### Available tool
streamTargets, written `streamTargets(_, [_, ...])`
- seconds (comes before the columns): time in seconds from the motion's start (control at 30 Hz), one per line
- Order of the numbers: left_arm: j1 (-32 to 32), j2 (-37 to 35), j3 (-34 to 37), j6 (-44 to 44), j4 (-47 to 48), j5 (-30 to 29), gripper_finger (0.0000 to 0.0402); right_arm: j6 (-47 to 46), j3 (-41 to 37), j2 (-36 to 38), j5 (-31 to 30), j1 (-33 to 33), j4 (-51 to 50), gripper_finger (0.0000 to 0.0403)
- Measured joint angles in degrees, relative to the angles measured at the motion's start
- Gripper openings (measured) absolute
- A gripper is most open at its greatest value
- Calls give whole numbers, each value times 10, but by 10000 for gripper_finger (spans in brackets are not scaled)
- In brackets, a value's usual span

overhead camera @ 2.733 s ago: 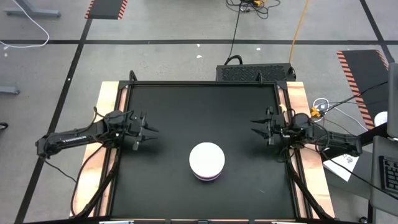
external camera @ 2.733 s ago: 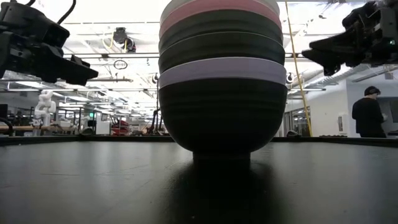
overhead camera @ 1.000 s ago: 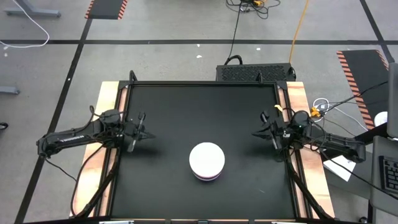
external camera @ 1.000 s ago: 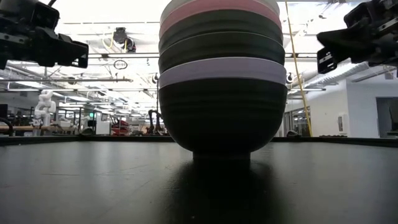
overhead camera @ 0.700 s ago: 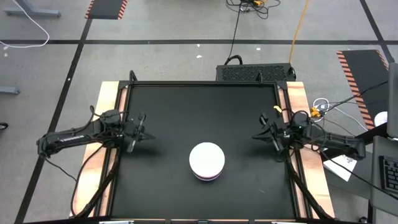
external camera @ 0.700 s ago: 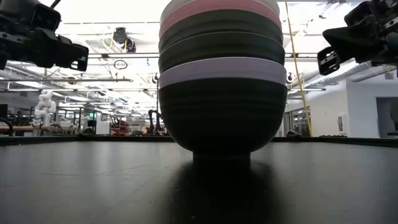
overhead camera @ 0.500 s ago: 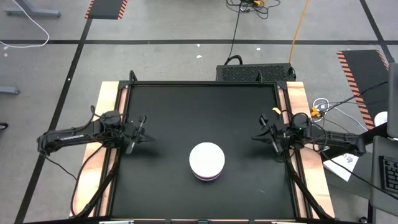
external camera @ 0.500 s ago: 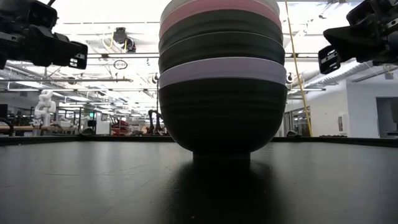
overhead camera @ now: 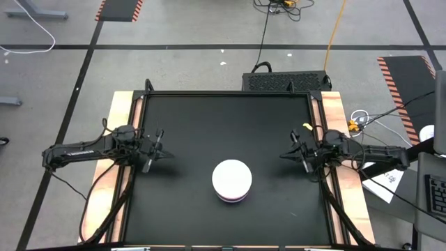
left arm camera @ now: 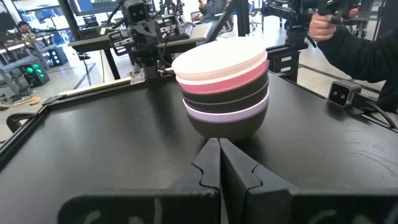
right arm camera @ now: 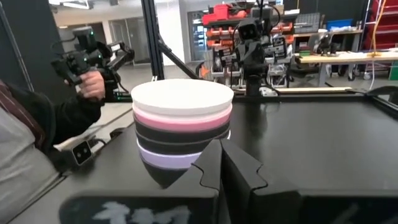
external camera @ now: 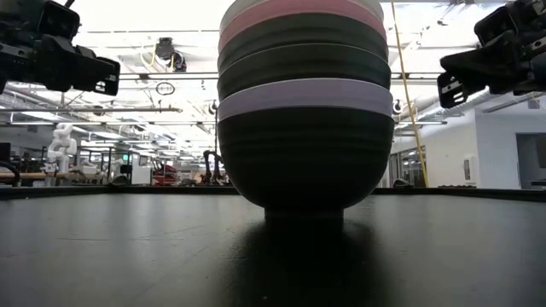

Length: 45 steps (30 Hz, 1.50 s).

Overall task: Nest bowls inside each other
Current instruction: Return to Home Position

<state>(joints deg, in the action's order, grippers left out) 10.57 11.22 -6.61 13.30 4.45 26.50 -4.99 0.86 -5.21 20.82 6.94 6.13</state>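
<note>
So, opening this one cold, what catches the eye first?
One stack of bowls stands alone on the black table, just off its middle: white bowl on top, then pink bowl, black ones, a lavender bowl and a black base. The left gripper and right gripper hang shut near opposite table edges, clear of it.

Dark slim jointed left arm (overhead camera: 78, 149) and right arm (overhead camera: 369, 154); black angular left tool (left arm camera: 219, 148), right tool (right arm camera: 220, 151).
</note>
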Motion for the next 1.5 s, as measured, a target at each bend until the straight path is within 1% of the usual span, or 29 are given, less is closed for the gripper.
streamTargets(0.13, [0,0,0,-1,2,2,0,13,0,0,0,-3,-12,0])
streamTargets(0.33, [-19,0,0,16,5,8,0,25,0,0,-4,-41,-4,0])
streamTargets(0.47, [-31,0,0,32,6,4,0,31,0,0,-62,-70,-4,0])
streamTargets(0.57, [-32,0,0,32,6,3,0,15,0,-1,-99,-95,5,0])
streamTargets(0.63, [-32,0,0,22,9,-2,0,13,0,-2,-122,-119,12,0])
streamTargets(0.77, [-33,0,0,1,20,-6,0,17,0,-15,-145,-170,29,0])
streamTargets(0.9, [-40,0,0,-20,21,-15,0,23,0,-39,-206,-222,48,0])
streamTargets(0.93, [-44,0,0,-29,18,-29,0,23,0,-46,-223,-235,55,0])
streamTargets(0.97, [-46,0,0,-42,13,-56,0,23,0,-54,-243,-247,64,0])
streamTargets(1.07, [-51,-4,0,-69,14,-174,0,32,0,-79,-313,-281,97,0])
streamTargets(1.13, [-51,-6,0,-56,25,-221,0,47,0,-95,-352,-300,119,0])
streamTargets(1.23, [-51,-15,0,-43,31,-240,0,59,0,-112,-400,-323,143,0])
streamTargets(1.33, [-51,-35,-6,-44,45,-237,0,67,0,-119,-411,-345,151,0])
streamTargets(1.5, [-52,-92,-37,-44,118,-234,0,82,0,-120,-445,-375,158,0])
